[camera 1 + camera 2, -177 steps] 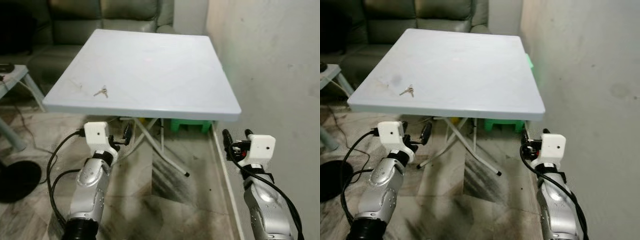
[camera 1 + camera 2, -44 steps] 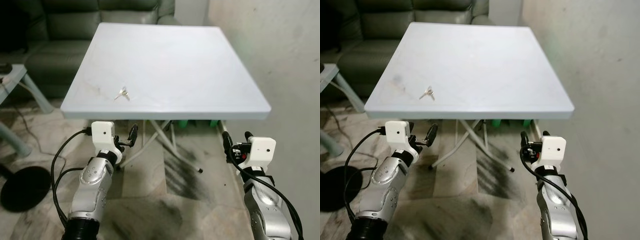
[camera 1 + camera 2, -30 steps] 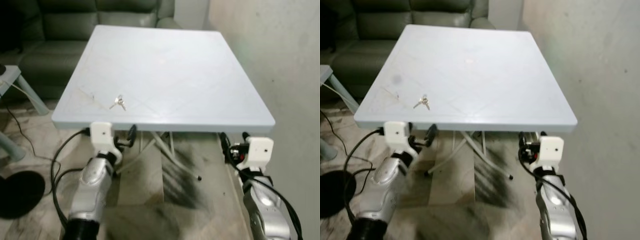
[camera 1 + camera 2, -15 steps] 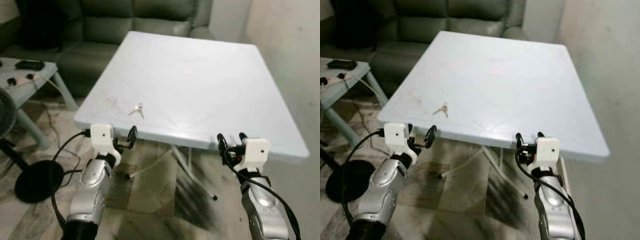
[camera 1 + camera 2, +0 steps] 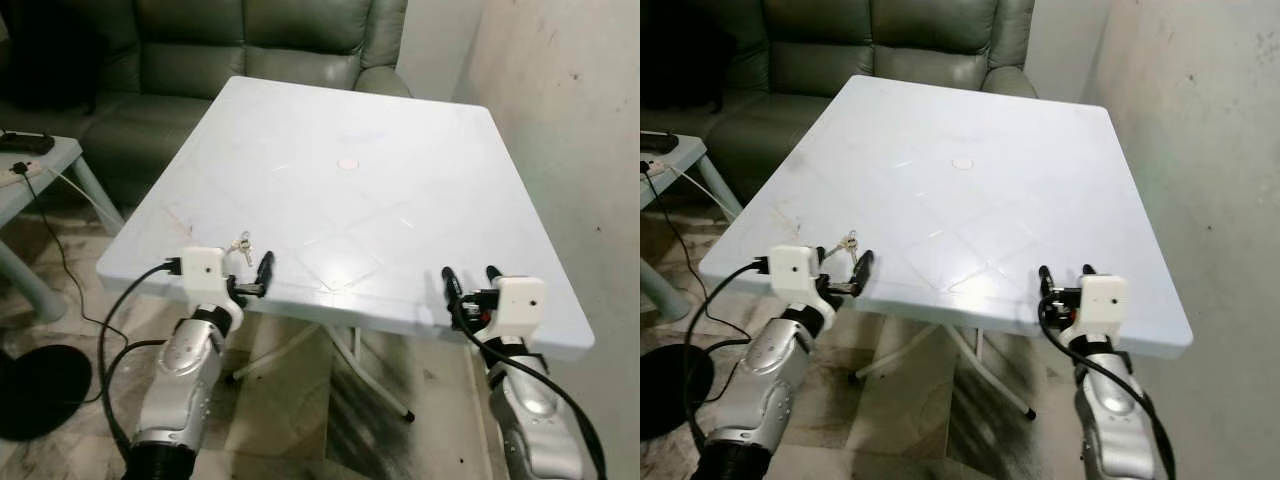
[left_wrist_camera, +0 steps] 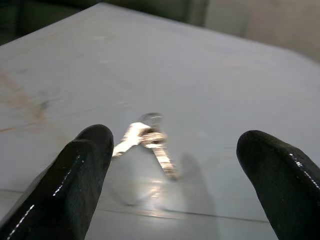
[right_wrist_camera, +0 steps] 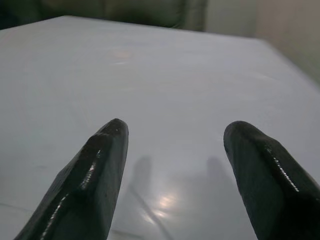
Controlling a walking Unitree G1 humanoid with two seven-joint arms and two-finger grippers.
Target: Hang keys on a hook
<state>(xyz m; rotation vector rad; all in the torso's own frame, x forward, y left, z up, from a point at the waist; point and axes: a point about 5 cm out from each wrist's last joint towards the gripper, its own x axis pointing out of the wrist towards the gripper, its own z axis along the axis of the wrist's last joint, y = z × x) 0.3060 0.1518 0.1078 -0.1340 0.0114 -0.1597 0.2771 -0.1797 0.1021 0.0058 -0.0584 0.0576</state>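
Note:
A small bunch of metal keys lies flat on the white table, near its front left corner. My left gripper hovers open at the table's front edge, just short of the keys. In the left wrist view the keys lie on the tabletop a little beyond the gap between the two black fingers. My right gripper is open over the front right edge of the table, with bare tabletop ahead of its fingers.
A dark green sofa stands behind the table. A pale wall runs close along the table's right side. A low side table with a cable is at the left, and a black round base sits on the floor.
The camera has come closer and the table now reaches under both grippers. The left gripper stands much nearer the keys. Both grippers stay open.

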